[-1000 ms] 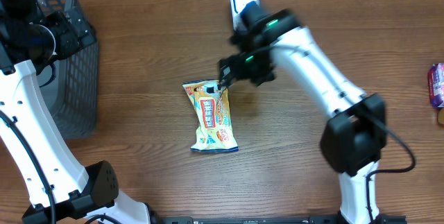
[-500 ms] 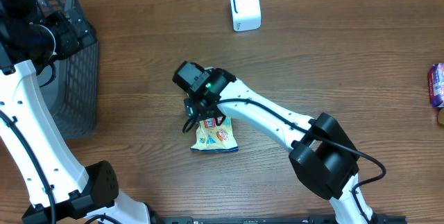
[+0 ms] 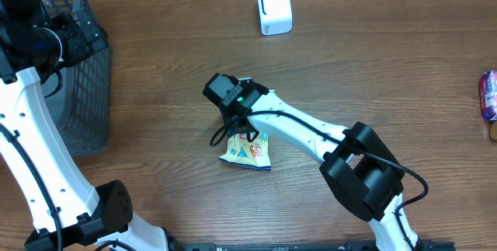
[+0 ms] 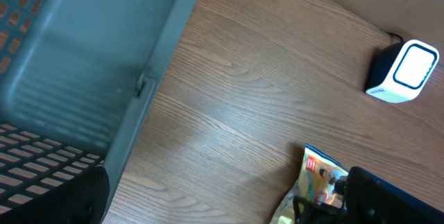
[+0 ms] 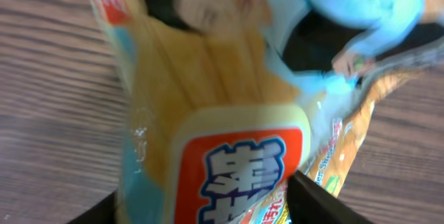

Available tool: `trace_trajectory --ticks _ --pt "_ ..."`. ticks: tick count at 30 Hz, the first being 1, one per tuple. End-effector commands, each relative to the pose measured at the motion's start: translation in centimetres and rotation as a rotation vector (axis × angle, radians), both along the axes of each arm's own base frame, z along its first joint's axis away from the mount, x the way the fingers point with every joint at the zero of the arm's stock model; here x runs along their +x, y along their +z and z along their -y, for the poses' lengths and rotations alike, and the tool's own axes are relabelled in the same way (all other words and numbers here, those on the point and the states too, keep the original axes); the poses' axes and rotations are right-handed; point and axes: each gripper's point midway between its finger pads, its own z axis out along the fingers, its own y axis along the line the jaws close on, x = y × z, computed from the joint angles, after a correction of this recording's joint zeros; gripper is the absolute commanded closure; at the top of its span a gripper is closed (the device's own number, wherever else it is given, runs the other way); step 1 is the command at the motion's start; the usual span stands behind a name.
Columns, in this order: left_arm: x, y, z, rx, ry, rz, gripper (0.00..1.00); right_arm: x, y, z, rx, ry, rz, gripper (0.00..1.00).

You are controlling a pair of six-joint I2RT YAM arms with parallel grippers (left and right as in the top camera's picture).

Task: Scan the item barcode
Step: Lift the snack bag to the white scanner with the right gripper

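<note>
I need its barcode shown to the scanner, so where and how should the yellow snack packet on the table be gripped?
Grip the yellow plastic snack packet across its narrow width near the far end, coming straight down from above. It lies flat on the brown wooden table, long and slim, so fingers straddle its long edges. The right gripper hangs there, a finger either side.

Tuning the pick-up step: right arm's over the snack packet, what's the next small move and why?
Probably close the right gripper's jaws firmly on the snack packet before lifting. They straddle its far end, but a firm pinch isn't evident, and the scanner stands well away, so it needs carrying.
</note>
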Motion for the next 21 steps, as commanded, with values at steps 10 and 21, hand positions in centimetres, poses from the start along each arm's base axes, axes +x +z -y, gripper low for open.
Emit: trace_trajectory --ticks 10,21 --pt "-0.5 0.4 -0.3 0.017 0.0 0.008 0.0 3.3 1.6 3.4 -0.023 -0.097 0.004 0.96" --pt "-0.5 0.4 -0.3 0.017 0.0 0.008 0.0 17.4 15.9 6.3 0.185 -0.102 0.39 0.96"
